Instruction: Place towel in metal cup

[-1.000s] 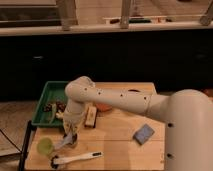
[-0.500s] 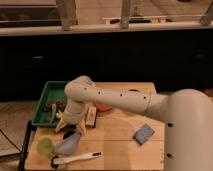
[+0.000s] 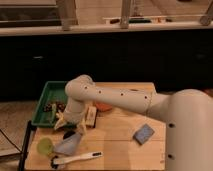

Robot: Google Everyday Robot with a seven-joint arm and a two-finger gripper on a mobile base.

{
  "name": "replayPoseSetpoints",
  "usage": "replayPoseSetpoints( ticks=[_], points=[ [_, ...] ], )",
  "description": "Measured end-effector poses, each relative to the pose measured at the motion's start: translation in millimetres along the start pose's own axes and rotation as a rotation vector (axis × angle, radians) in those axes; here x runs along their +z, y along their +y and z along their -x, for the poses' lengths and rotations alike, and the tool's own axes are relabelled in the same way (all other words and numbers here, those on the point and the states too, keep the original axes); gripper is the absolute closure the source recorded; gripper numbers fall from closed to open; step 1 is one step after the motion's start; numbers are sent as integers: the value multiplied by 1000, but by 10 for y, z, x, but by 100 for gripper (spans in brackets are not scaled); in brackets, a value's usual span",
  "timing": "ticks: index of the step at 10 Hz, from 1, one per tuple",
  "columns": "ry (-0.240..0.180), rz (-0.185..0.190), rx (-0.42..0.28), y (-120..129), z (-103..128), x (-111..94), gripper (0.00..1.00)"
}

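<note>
Towel (image 3: 67, 145), pale grey-blue, lies crumpled on the wooden counter (image 3: 115, 147), just beside the green cup (image 3: 45, 146). Directly above it hangs the pincer (image 3: 70, 125), fingers spread and gripping nothing. A dark shape at the towel's upper edge is probably the metal cup (image 3: 69, 134). A blue pad (image 3: 144, 133) lies well apart.

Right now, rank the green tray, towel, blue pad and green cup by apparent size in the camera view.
1. green tray
2. towel
3. blue pad and green cup: look alike, unranked.
The gripper hangs over the towel.
</note>
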Motion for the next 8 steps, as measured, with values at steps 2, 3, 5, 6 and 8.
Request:
replayPoseSetpoints(
  ticks=[2,3,5,6,8],
  points=[
    [14,0,5,1,-9,-58,20],
    [23,0,9,12,-20,-92,20],
    [36,-2,14,-1,-48,-161,20],
    [40,-2,16,-2,-66,-184,20],
    [46,3,16,-20,-117,-242,20]
  ],
)
